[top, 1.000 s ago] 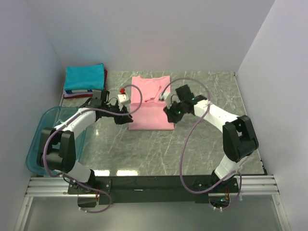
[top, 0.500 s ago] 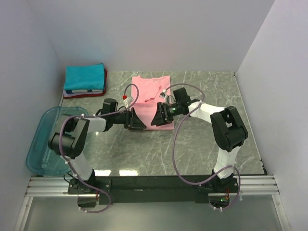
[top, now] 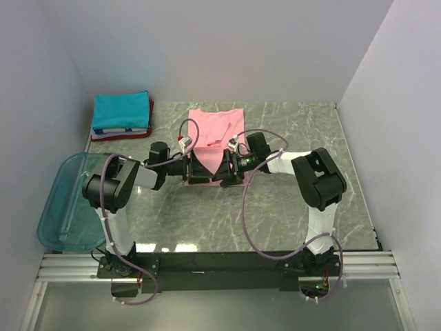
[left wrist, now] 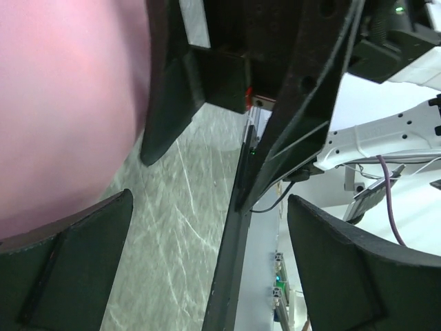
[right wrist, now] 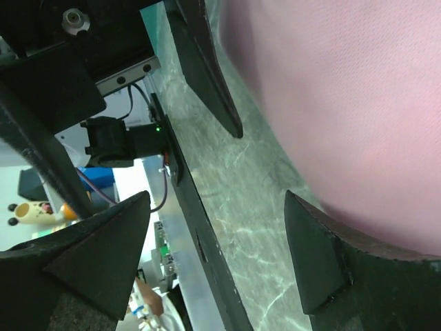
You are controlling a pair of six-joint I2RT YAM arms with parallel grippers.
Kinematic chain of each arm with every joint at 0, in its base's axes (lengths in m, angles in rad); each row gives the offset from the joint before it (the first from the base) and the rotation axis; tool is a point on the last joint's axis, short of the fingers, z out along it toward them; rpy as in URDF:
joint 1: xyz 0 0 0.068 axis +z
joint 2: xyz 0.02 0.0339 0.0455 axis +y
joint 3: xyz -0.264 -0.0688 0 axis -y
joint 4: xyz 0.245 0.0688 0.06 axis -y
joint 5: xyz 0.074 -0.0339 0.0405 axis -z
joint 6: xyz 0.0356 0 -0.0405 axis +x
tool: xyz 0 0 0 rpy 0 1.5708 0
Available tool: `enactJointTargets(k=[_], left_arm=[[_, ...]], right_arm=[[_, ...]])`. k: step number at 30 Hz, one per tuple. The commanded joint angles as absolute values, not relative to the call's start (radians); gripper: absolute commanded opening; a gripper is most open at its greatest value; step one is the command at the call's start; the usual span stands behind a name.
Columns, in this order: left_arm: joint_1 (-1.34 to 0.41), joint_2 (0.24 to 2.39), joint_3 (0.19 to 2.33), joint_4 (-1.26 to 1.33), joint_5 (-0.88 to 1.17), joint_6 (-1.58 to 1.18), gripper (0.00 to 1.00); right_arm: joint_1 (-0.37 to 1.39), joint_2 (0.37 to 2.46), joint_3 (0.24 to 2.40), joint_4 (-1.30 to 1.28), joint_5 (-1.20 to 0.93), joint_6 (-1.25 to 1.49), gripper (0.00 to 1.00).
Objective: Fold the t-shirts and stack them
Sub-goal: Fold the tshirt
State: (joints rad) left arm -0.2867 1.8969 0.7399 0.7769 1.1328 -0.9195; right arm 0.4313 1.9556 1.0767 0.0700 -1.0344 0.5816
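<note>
1. Both tools lay low over the grey marbled bench [top: 296, 207], the left tool [top: 196, 168] and the right tool [top: 225, 169] pointing tip to tip, just beside each other. Each had its jaws spread apart, holding nothing.
2. The plain light pink cloth t-shirt [top: 215, 131] lay flat at mid-bench, its long axis running from the arms' side toward the back wall.
3. Both tools sat at its near end, the left by the near-left corner. In each wrist view pink cloth lay off to one side, with bare bench between the fingers.
4. Neither arm looked nearer, so the next fold probably meant pinching that near edge together.
5. The folded teal t-shirt [top: 122, 110] rested far left, well apart.
</note>
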Motion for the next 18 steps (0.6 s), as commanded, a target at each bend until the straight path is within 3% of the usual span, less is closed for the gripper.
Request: enactJointTargets(k=[1,9,18], left_arm=[[-0.298,1.943,0.742,0.927,1.164,-0.992,0.99],[-0.273,2.031,0.761,0.829,1.109,-0.939,0.99],[-0.215,1.987,0.729,0.697,1.149,-0.816,0.99]], right_arm=[[0.431,1.988,1.066,0.230,-1.088,0.664,0.84],[0.408,2.051,1.054,0.173,-1.049,0.597,0.85],[0.319,2.048,0.994,0.034,-1.051,0.451,0.85]])
